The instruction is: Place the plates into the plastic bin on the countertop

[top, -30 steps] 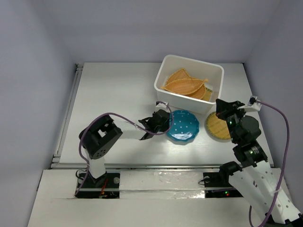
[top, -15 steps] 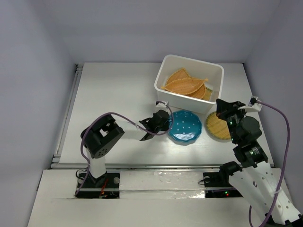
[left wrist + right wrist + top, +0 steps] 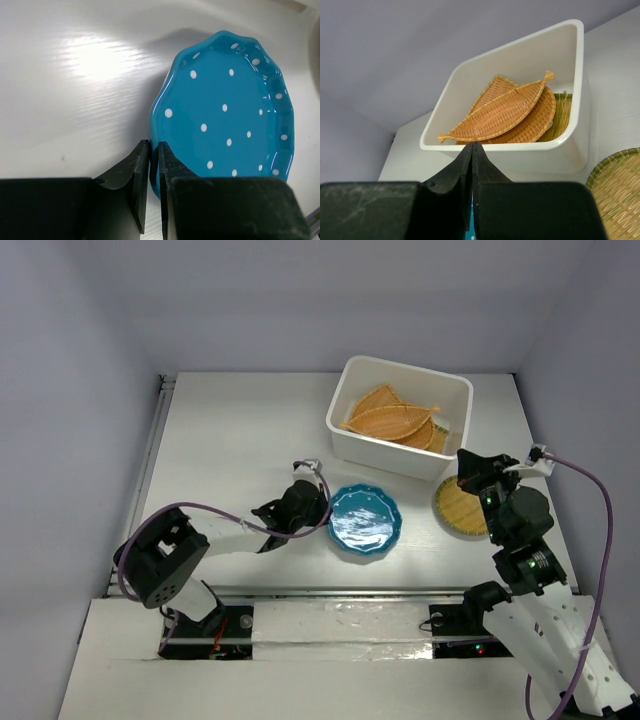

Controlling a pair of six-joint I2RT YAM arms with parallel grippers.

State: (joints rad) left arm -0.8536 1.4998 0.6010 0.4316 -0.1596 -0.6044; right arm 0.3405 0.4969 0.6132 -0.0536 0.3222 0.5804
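Already at least 3 wicker plates [image 3: 392, 420] are lying in the plastic bin [image 3: 385, 453] at the back of the countertop [image 3: 230, 440], a little right of centre, so the task is looking more than half done. 2 plates are waiting outside. The teal plate [image 3: 365, 520] is near the middle, with the left gripper [image 3: 322, 515] clamping its left rim. A round wicker plate [image 3: 460, 508] is lying just near of the bin, beside the right gripper [image 3: 470, 472], whose fingers are pressing together on nothing.
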